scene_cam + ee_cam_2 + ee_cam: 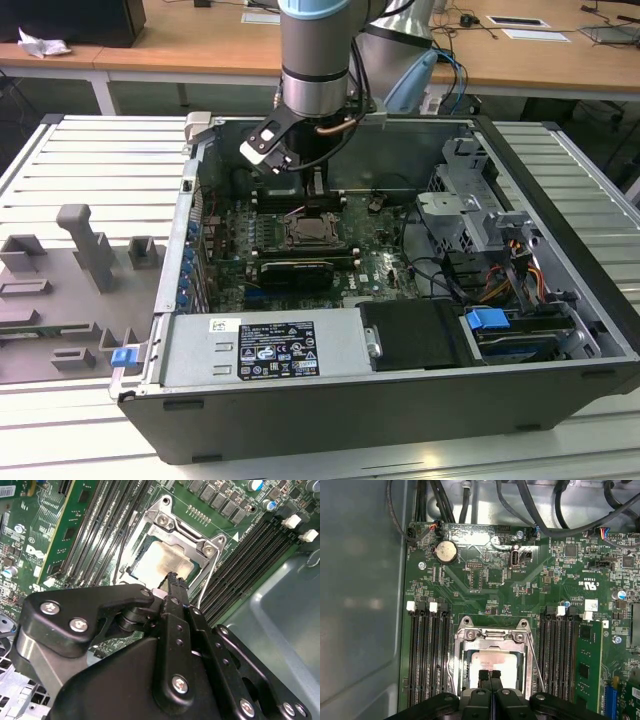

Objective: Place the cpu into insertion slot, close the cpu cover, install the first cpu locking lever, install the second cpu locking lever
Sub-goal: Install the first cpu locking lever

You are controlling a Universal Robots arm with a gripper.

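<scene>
Wooden desks line the back of the room. In front of them a grey slatted metal table [80, 150] carries the open dark-grey computer case [560, 290]. In the exterior view my silver-and-blue arm [315, 60] hangs straight down into it over the green motherboard [375, 260]. It stands above the insertion slot [296, 232], a square dark socket with a silvery rim. Grey plastic fixture blocks [85, 240] sit well apart on the exterior view's left. Coloured cables [500, 285] and a metal drive cage [465, 200] crowd the exterior view's right.

In the second wrist view my black gripper [173, 580] has its fingers pressed together, pinching nothing. The tips are just over the cpu [160, 562], a small flat square chip with a pale silvery-beige top, seated in the slot. The cpu cover [200, 544], a thin silvery frame plate, lies down around it. A thin silvery locking lever [212, 575] runs beside the frame, and I judge it unlatched. Pressing off-centre could scuff the chip or bend the frame, and the lever could spring. A dark thin wire [119, 555] runs along the other side; I cannot tell whether it is a lever or a cable, and it could snag.

In the first wrist view long black memory slots [427, 655] flank the socket closely on both sides, leaving little room for a sideways slip.
</scene>
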